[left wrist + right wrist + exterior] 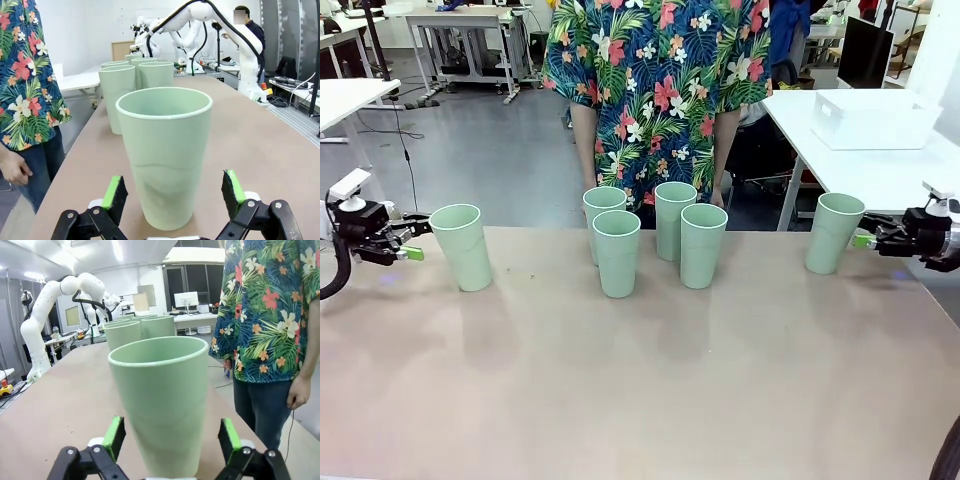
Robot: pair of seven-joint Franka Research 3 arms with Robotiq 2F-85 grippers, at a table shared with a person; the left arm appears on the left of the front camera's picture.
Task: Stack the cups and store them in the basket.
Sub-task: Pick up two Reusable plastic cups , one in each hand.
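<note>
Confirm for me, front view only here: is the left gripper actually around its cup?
Observer: No. In the left wrist view the left gripper is open, with the left cup still ahead of its pads.
Operator: Right side the same?
Observer: Same. The right gripper is open just short of the right cup, not touching it.
Operator: Person's hands in the way?
Observer: No. One hand hangs at the person's side, clear of the cups.
</note>
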